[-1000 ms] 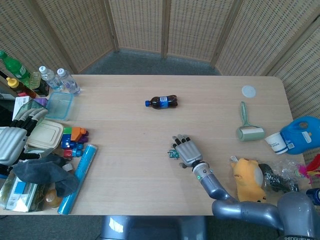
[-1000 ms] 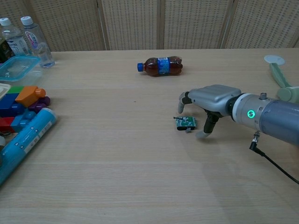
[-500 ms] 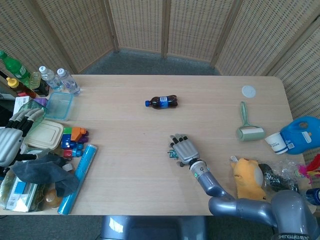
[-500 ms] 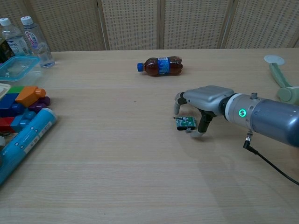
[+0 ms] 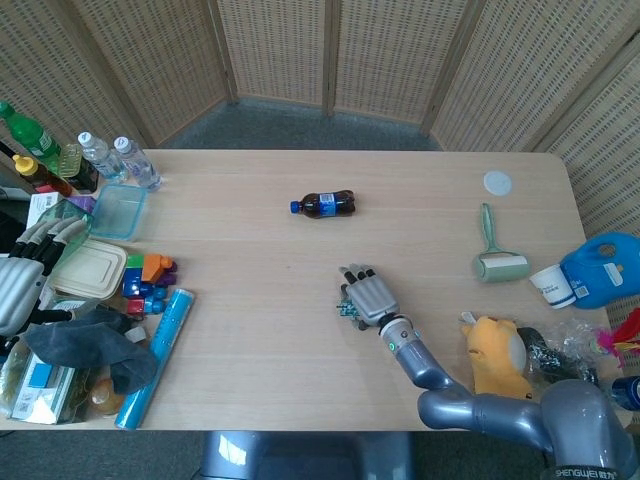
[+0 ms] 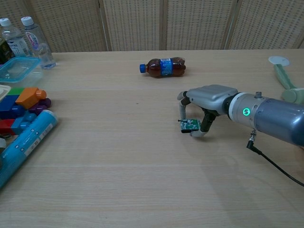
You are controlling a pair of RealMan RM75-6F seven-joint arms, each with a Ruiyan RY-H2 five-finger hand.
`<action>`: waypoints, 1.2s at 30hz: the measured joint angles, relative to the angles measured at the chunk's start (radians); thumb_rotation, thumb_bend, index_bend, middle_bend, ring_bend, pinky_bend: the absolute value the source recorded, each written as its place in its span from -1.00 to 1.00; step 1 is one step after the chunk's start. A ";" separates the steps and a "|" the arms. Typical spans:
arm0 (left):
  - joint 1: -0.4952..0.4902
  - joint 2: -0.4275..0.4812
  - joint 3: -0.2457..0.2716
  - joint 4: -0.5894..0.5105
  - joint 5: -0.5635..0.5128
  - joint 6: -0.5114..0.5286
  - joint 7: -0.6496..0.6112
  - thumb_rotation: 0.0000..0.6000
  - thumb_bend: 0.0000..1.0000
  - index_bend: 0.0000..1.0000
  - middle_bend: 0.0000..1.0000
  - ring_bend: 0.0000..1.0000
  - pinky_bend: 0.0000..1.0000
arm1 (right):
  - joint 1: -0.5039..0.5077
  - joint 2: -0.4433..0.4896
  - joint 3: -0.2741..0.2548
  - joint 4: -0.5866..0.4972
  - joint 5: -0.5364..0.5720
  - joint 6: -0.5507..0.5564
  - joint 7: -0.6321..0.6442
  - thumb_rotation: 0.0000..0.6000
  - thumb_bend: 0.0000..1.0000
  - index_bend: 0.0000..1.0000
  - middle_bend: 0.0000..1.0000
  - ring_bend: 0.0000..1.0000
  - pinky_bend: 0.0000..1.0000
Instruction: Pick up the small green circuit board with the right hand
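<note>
The small green circuit board (image 6: 189,125) lies near the middle of the table (image 6: 118,171), tilted a little, and it peeks out at the left edge of my right hand in the head view (image 5: 346,309). My right hand (image 6: 207,100) arches over it, palm down. Its fingers (image 6: 182,112) touch the board's left end and its thumb (image 6: 203,124) presses the right end, so the board is pinched between them. From above, the right hand (image 5: 368,297) covers most of the board. My left hand (image 5: 22,280) hovers at the far left edge, fingers spread, holding nothing.
A cola bottle (image 6: 163,67) lies on its side behind the board. A green lint roller (image 5: 493,255) and a white lid (image 5: 497,182) are to the right, with a yellow plush toy (image 5: 497,358) and a blue jug (image 5: 603,270). Toy blocks (image 6: 21,107) and a blue tube (image 6: 23,145) sit at the left.
My right hand slid left over the board and its fingers and thumb closed onto its two ends; the board now sits tilted. The left hand shifted slightly.
</note>
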 measured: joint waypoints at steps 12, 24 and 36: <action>0.006 0.003 0.002 -0.002 0.002 0.008 0.000 0.71 -0.54 -1.00 -1.00 -1.00 -1.00 | 0.004 -0.018 -0.001 0.041 -0.016 -0.020 0.039 1.00 -0.38 -0.01 -0.86 -1.00 -1.00; 0.002 -0.007 -0.001 0.006 0.003 0.007 -0.005 0.71 -0.54 -1.00 -1.00 -1.00 -1.00 | 0.000 0.015 0.002 -0.004 -0.027 0.008 0.029 1.00 -0.35 0.13 -0.81 -1.00 -1.00; -0.007 -0.012 -0.003 0.004 0.009 -0.002 -0.001 0.71 -0.54 -1.00 -1.00 -1.00 -1.00 | -0.012 0.135 0.022 -0.163 -0.040 0.091 -0.019 1.00 -0.35 0.12 -0.81 -1.00 -1.00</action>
